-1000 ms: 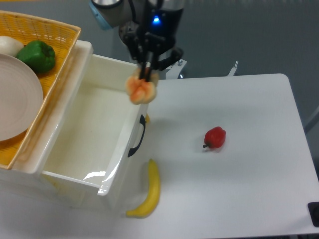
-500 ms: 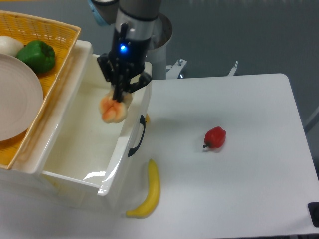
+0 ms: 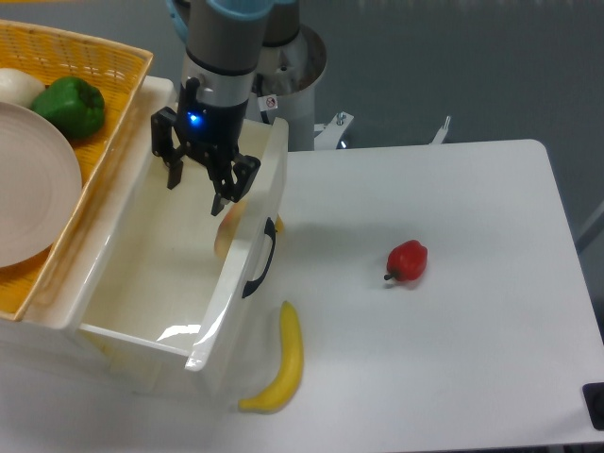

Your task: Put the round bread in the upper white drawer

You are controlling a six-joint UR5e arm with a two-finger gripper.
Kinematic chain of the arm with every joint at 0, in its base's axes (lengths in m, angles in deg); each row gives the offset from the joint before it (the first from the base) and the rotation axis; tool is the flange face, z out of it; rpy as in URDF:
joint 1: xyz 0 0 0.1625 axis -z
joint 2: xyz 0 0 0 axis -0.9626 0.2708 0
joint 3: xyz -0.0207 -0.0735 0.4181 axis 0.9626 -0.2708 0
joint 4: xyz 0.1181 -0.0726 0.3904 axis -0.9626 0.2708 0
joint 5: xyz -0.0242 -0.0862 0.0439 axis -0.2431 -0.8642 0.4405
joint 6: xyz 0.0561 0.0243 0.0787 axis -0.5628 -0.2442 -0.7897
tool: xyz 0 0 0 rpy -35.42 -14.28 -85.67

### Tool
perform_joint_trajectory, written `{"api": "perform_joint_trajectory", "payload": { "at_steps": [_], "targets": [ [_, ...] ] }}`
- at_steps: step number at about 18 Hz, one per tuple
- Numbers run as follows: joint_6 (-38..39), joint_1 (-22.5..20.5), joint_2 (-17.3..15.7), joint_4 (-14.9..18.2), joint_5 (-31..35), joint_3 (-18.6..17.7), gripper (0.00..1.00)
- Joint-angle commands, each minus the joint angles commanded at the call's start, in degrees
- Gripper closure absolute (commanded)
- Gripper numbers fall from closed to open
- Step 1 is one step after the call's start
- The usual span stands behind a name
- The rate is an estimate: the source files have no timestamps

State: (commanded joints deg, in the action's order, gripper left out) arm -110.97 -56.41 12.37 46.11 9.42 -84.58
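The round bread (image 3: 226, 229) lies inside the upper white drawer (image 3: 142, 274), low against the inner face of its front wall and only partly in view. The gripper (image 3: 196, 189) hangs over the drawer with its fingers spread wide, holding nothing. The bread appears released, so what remains is a clean exit. The arm does best to rise straight up before travelling sideways, since the drawer's front wall stands just to the right of the right finger and the yellow basket (image 3: 94, 66) overhangs to the left.
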Motion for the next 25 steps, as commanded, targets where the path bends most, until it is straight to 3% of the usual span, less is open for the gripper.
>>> {"api": "perform_joint_trajectory", "payload": {
  "at_steps": [4,8,15,18,22,25],
  "targets": [
    [0.0,-0.52,0.0,-0.44,1.83,0.35,0.0],
    [-0.79,-2.63,1.67,-1.84,15.27,0.62,0.0],
    [-7.64,-12.55,3.86,-1.84,15.29,3.16,0.0],
    [-10.27,-16.51,6.06,-1.76,15.64,3.51,0.0],
    [-19.58,-21.0,9.31,-1.84,16.52,3.69,0.0],
    [-26.61,-23.28,15.18,-3.33,17.92,5.0,0.0]
  ]
}}
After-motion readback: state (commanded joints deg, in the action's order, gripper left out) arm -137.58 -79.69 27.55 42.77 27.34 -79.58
